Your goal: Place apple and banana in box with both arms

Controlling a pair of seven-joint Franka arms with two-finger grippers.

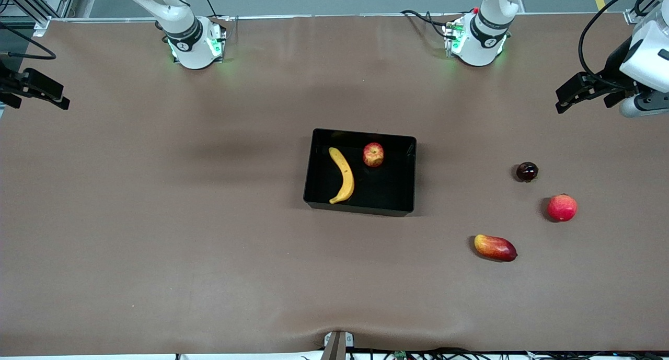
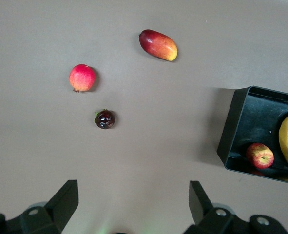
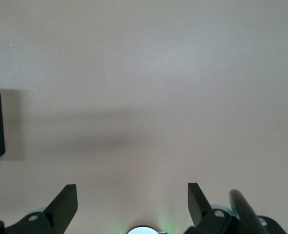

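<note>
At the middle of the brown table [image 1: 157, 234] sits the black box [image 1: 360, 209], and both fruits of the task are already lying in it. The banana [image 1: 342, 175] lies along the box's wall toward the right arm's end, its curve bowed toward the middle of the box. The apple [image 1: 373, 154] rests just beside it, apart from it, close to the wall farther from the front camera.

Outside the box, toward the left arm's end of the table, three other fruits lie well apart from each other: a small dark round fruit [image 1: 527, 171], a pinkish-red round fruit [image 1: 562, 207] nearer to the front camera, and an elongated red-yellow fruit [image 1: 495, 247] nearer still.

Both arms are drawn back to the table's ends. The left gripper [image 1: 575, 94] hangs up over the left arm's end of the table, fingers spread wide with nothing between them; its wrist view looks down on the three loose fruits and a corner of the box. The right gripper [image 1: 36, 91] hangs over the right arm's end, likewise spread wide and holding nothing, above bare tabletop.
</note>
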